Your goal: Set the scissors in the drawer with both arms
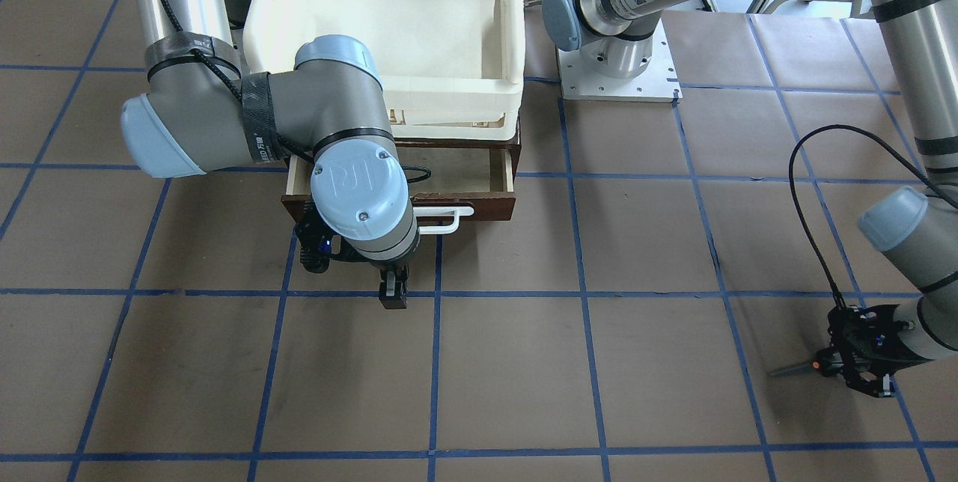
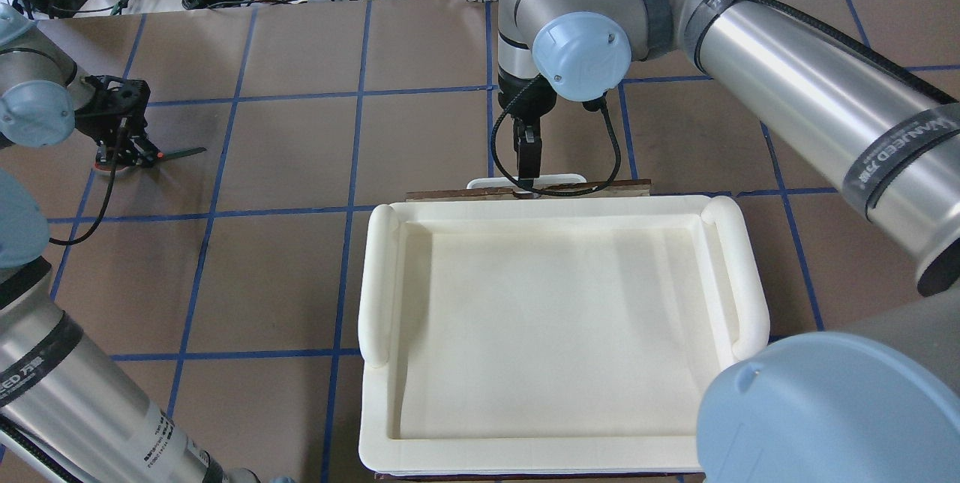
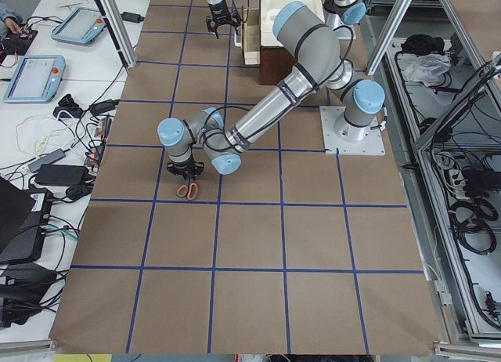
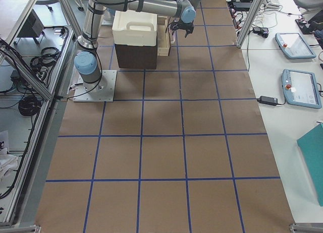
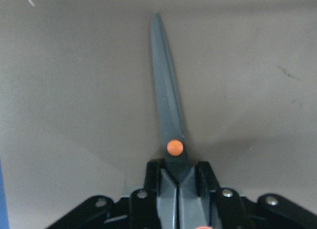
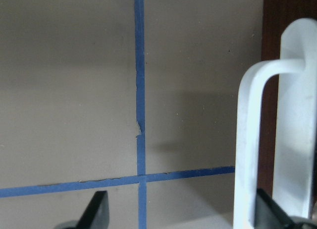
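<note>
The scissors [image 1: 792,370] lie low over the table at the robot's far left, blades closed. The orange pivot dot and grey blades show in the left wrist view [image 5: 168,105]. My left gripper [image 1: 861,366] is shut on the scissors just behind the pivot [image 5: 176,182]. I cannot tell whether they touch the table. The dark-brown drawer [image 1: 490,206] is pulled partly out, showing its pale inside. My right gripper [image 1: 394,293] is open around the drawer's white handle [image 1: 445,218]. In the right wrist view the handle [image 6: 247,140] stands close to the right finger.
A large white plastic tray [image 1: 262,18] sits on top of the brown cabinet above the drawer. The left arm's white base plate [image 1: 617,81] is beside it. Brown paper with blue tape lines covers the table. A black cable [image 1: 812,220] loops above the left gripper.
</note>
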Tool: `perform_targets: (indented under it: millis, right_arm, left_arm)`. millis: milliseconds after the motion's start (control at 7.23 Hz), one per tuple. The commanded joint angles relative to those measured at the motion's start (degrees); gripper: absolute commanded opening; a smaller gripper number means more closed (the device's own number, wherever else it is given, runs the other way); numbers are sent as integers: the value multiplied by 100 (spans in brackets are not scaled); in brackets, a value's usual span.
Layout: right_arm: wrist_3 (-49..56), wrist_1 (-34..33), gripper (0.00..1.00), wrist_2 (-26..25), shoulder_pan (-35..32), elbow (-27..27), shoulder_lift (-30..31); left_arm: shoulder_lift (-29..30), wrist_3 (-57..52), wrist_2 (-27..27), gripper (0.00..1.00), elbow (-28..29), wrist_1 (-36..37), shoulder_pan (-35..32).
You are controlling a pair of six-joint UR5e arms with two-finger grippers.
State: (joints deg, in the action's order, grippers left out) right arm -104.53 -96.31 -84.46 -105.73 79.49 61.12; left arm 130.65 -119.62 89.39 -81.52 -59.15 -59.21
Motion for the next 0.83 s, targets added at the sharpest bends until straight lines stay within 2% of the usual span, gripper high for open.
perform_targets:
  millis: [0, 553, 692]
  right_arm:
    - [56, -1, 100, 0, 43, -30, -21]
    - [178, -19, 100, 0, 61, -311, -223]
    - [179, -19, 100, 0, 78, -372, -258]
  left_arm:
    - [-214, 9, -9, 0, 4, -261, -55]
    - [-1179, 307, -18, 0, 5, -1281, -581]
    - [-1374, 351, -18, 0, 5, -1353, -731]
